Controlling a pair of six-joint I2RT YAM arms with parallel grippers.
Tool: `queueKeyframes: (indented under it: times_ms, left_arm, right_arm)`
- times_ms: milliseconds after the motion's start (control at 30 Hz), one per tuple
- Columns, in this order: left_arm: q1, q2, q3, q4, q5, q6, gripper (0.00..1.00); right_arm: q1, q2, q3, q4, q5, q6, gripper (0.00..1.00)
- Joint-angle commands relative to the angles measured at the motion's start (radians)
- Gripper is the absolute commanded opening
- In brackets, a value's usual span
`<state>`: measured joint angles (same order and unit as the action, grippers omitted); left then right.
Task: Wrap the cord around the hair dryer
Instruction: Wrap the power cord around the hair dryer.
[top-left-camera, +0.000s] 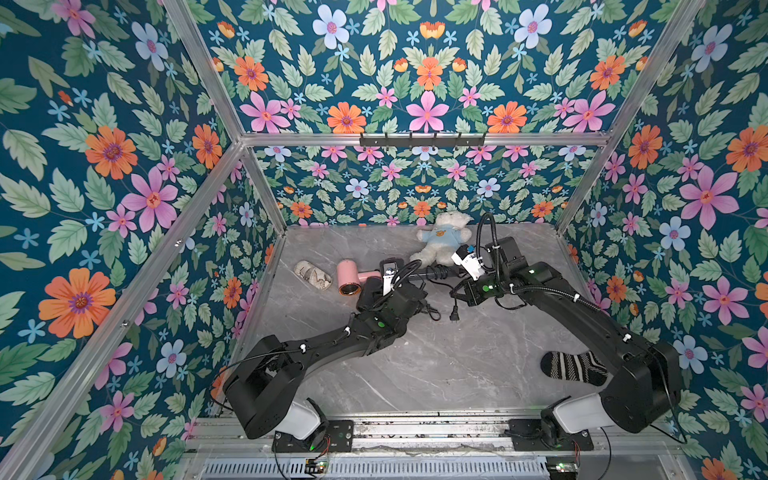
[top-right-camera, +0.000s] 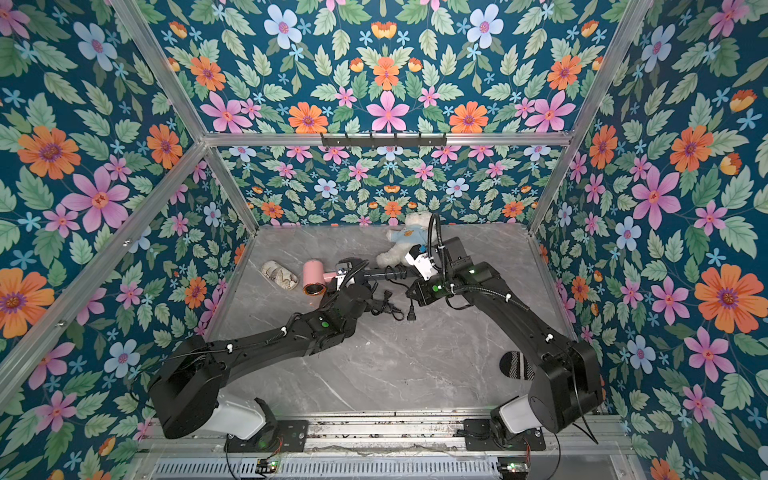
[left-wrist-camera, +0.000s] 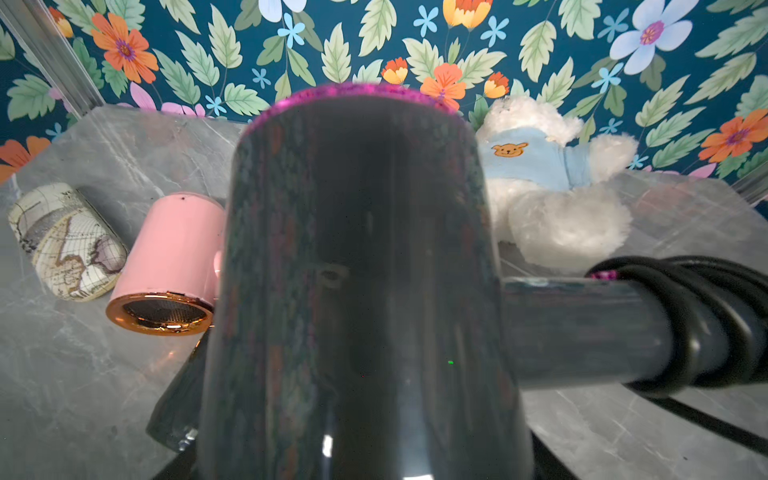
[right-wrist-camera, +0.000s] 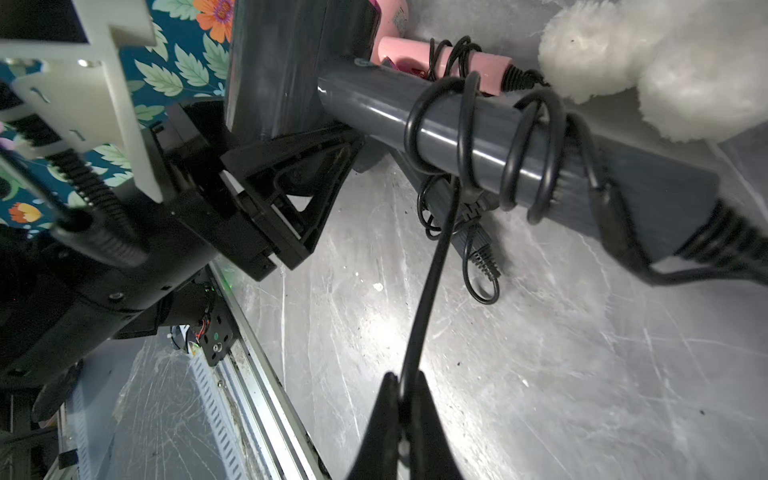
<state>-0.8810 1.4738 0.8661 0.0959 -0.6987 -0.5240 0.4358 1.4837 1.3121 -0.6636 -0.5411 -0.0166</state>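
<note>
1. Floral wallpaper (top-left-camera: 428, 62) in blue, green, orange and pink covered the walls around a smooth, grey, marble-veined tabletop (top-left-camera: 436, 374).
2. My left gripper (top-left-camera: 372, 293) was clenched on the glossy barrel of the grey hair dryer (left-wrist-camera: 357, 270). The dryer was held off the tabletop near its middle, with its round handle pointing toward my right arm.
3. The black rubbery cord (right-wrist-camera: 432, 266) sat in loose coils around that handle; I could not count them surely. 1 strand ran straight from the coils to my right gripper (right-wrist-camera: 405, 399), whose jaws were pinched tight on it.
4. I counted 3 dryers. The second, a pink hair dryer (left-wrist-camera: 174, 249) with a shiny copper-coloured nozzle ring, lay on the tabletop just beside the grey one.
5. 1 fluffy white teddy bear (top-left-camera: 442, 241) in a pale-blue shirt lay behind the handle.
6. 1 rounded map-print case (top-left-camera: 312, 275) lay beside the pink barrel.
7. 1 black-and-white striped sock (top-left-camera: 575, 368) lay near my right arm's base.
</note>
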Motion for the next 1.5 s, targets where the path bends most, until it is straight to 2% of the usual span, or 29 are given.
queueKeyframes:
  times_ms: [0, 200, 367, 533, 600, 700, 867, 1000, 1100, 1300, 1467]
  left_arm:
    - [-0.005, 0.008, 0.014, -0.107, -0.075, 0.151, 0.00]
    - [-0.030, 0.008, 0.040, -0.264, 0.018, 0.299, 0.00]
    - [-0.031, -0.053, 0.020, -0.352, 0.203, 0.389, 0.00]
    - [-0.030, -0.144, -0.027, -0.368, 0.452, 0.456, 0.00]
    - [-0.031, -0.178, -0.051, -0.354, 0.603, 0.481, 0.00]
    - [-0.029, -0.234, -0.128, -0.261, 0.810, 0.508, 0.00]
    - [0.002, -0.359, -0.243, -0.110, 0.956, 0.492, 0.00]
    - [0.045, -0.498, -0.303, -0.010, 1.026, 0.449, 0.00]
    - [0.057, -0.562, -0.335, 0.076, 1.031, 0.390, 0.00]
    - [0.056, -0.541, -0.374, 0.275, 0.946, 0.242, 0.00]
    - [0.057, -0.503, -0.357, 0.381, 0.849, 0.193, 0.00]
  right_arm:
    - [0.002, 0.045, 0.103, -0.179, 0.016, -0.103, 0.00]
    - [0.000, 0.207, 0.338, -0.430, 0.092, -0.272, 0.00]
    - [0.001, 0.304, 0.461, -0.604, 0.202, -0.382, 0.00]
    - [0.001, 0.328, 0.478, -0.677, 0.244, -0.484, 0.00]
    - [0.000, 0.337, 0.488, -0.720, 0.215, -0.524, 0.00]
    - [-0.006, 0.321, 0.483, -0.736, 0.095, -0.592, 0.00]
    - [-0.019, 0.262, 0.449, -0.710, -0.049, -0.656, 0.00]
    - [-0.050, 0.243, 0.449, -0.705, -0.137, -0.669, 0.00]
    - [-0.068, 0.237, 0.434, -0.681, -0.224, -0.675, 0.00]
    - [-0.086, 0.224, 0.402, -0.631, -0.388, -0.638, 0.00]
    - [-0.096, 0.217, 0.408, -0.605, -0.459, -0.588, 0.02]
